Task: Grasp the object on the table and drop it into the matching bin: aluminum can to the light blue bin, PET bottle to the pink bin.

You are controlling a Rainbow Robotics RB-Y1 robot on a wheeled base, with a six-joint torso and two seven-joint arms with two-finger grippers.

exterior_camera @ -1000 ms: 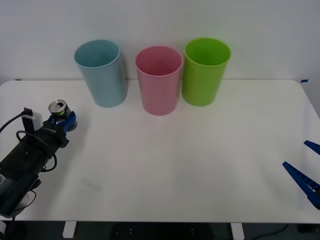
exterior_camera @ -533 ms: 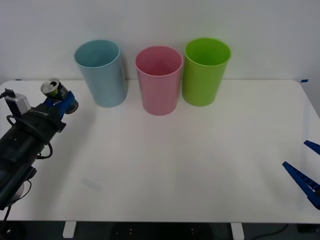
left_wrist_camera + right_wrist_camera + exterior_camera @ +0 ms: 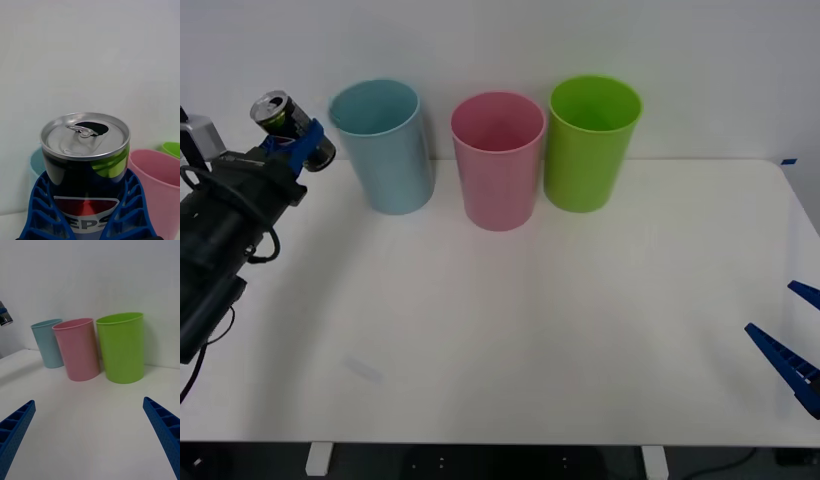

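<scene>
Front view: left gripper point(image 3: 292, 140) jaws clamped on aluminum can point(image 3: 283, 120), 9 o'clock of light blue bin point(image 3: 382, 146); right gripper point(image 3: 792, 350) jaws wide open, empty.

the can point(image 3: 85, 165) looks like glossy metal with a brushed silver top; the fingers point(image 3: 41, 210) are ribbed blue plastic; the bins point(image 3: 498, 160) smooth matt plastic.
</scene>
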